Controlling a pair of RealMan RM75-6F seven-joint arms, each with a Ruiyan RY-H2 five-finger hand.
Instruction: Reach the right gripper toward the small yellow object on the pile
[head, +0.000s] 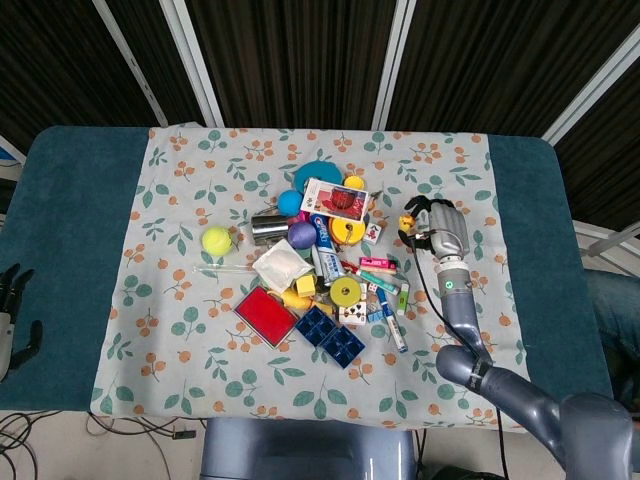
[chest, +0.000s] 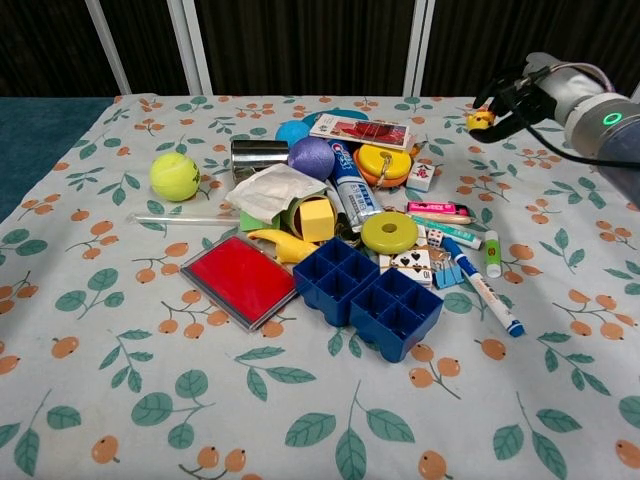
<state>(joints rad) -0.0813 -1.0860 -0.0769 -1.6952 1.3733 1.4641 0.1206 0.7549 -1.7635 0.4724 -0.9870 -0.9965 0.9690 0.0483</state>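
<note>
Fingers (chest: 512, 98) of the right hand (chest: 535, 92) pinch the small yellow object (chest: 481, 120) (clearest from the chest view).

A floral cloth (chest: 150, 380) covers the table (head: 70, 200). A tennis ball (chest: 174, 176) lies at nine o'clock of the pile, a red flat case (chest: 238, 278) and blue tray (chest: 367, 296) at six.

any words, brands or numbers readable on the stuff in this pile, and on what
"Crest": on the toothpaste tube, partly legible in the chest view; the smaller print is too blurred.
Red and white box: printing is there, too small to read.
Pink packet: lettering too blurred to read.
Playing cards: heart and spade pips show, no number is legible.
Marker: no readable label.
</note>
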